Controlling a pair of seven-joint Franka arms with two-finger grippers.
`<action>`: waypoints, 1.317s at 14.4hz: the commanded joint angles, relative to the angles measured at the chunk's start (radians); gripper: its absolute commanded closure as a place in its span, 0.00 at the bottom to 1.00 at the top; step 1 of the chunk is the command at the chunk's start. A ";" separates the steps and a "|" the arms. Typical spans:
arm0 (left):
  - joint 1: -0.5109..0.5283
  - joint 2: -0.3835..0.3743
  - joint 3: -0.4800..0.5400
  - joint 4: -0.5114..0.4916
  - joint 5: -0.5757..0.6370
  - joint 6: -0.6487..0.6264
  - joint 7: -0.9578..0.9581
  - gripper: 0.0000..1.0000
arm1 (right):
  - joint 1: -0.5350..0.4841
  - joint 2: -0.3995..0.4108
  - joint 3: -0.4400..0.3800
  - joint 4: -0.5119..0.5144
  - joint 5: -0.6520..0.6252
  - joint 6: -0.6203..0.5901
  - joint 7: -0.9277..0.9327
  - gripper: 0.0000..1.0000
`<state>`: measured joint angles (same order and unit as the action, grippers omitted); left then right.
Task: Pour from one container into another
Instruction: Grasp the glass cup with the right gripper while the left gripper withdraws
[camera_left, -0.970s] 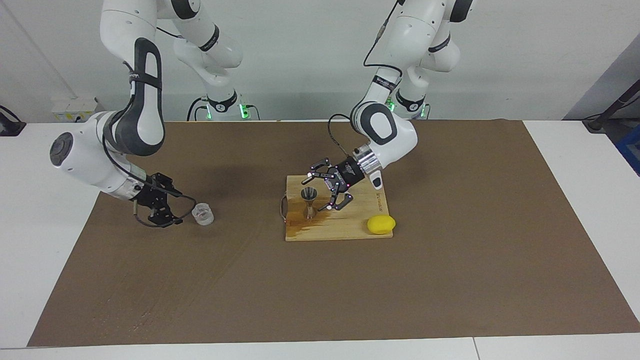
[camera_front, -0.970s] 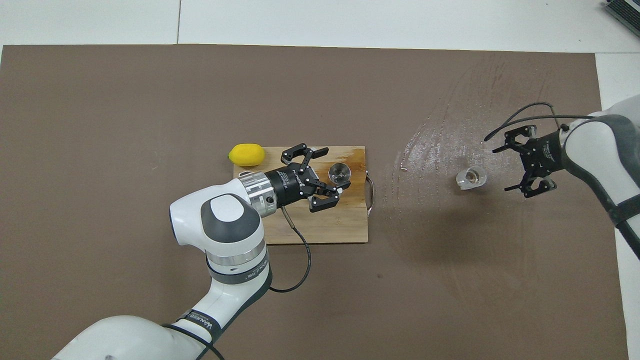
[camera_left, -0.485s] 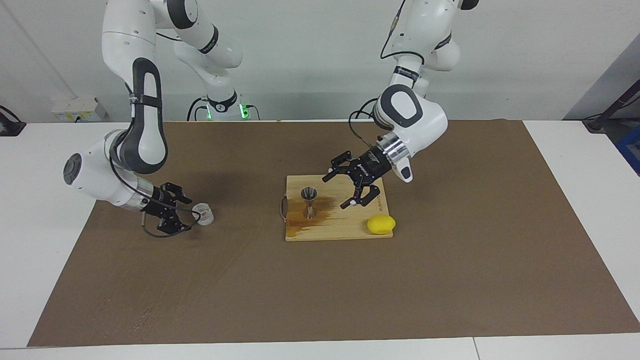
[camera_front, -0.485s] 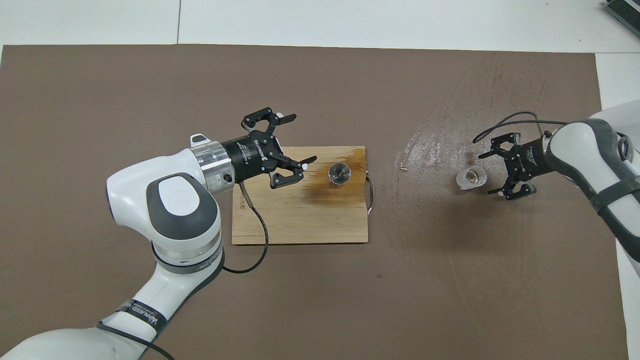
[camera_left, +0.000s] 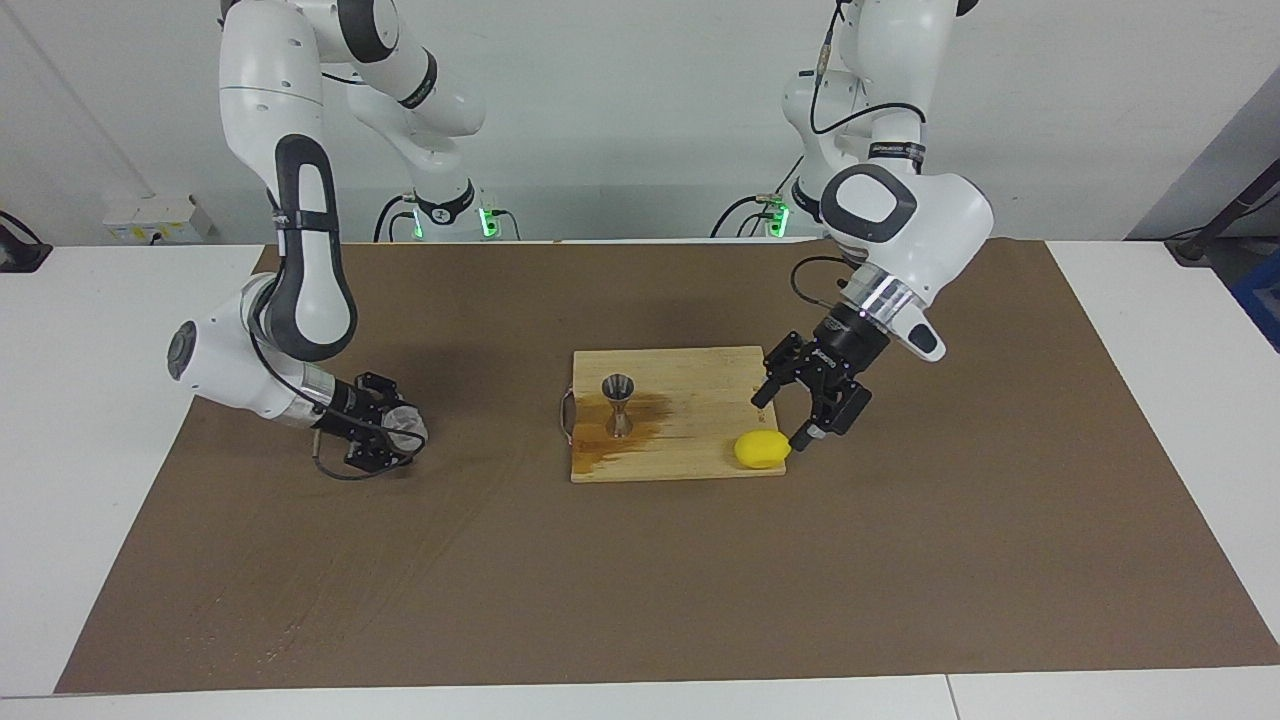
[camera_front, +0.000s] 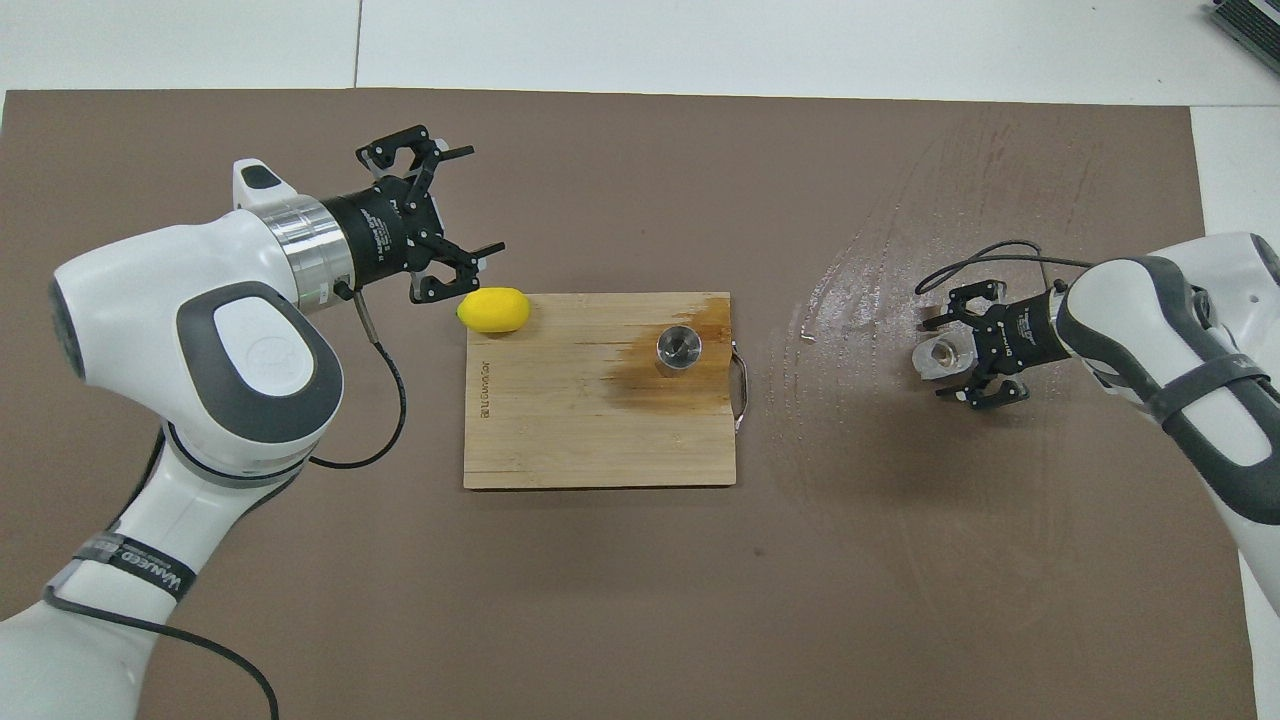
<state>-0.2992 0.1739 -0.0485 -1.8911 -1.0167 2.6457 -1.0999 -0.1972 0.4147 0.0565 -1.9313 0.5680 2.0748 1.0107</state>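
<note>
The clear plastic cup (camera_left: 408, 427) stands on the brown mat toward the right arm's end; it also shows in the overhead view (camera_front: 942, 356). My right gripper (camera_left: 388, 432) is low at the mat, open, with one finger on each side of the cup (camera_front: 948, 352); I cannot tell whether the fingers touch it. The steel jigger (camera_left: 618, 402) stands upright on the wooden board (camera_left: 700, 460), on a wet stain (camera_front: 679, 348). My left gripper (camera_left: 815, 408) is open and empty, up over the mat beside the board's corner (camera_front: 470, 215).
A yellow lemon (camera_left: 762, 449) lies on the board's corner toward the left arm's end (camera_front: 492, 309), just below the left gripper's fingers. The board (camera_front: 600, 430) has a metal handle on the cup's side. Wet streaks (camera_front: 870, 260) mark the mat near the cup.
The left gripper drew back from beside the jigger and swung off the board past the lemon. The right gripper moved in and lowered until its fingers straddle the cup.
</note>
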 joint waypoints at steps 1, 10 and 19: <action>0.049 0.007 -0.010 0.030 0.201 0.058 -0.003 0.00 | -0.002 -0.024 0.003 -0.031 0.029 0.013 -0.085 0.50; 0.183 -0.056 -0.014 0.038 1.017 -0.111 0.024 0.00 | 0.050 -0.103 0.008 -0.009 0.027 0.011 0.035 1.00; 0.221 -0.186 -0.008 0.055 1.089 -0.640 0.760 0.00 | 0.318 -0.103 0.000 0.121 -0.083 0.100 0.458 1.00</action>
<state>-0.1071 0.0157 -0.0485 -1.8432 0.0593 2.0891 -0.4907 0.0793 0.3024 0.0616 -1.8502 0.5470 2.1564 1.3786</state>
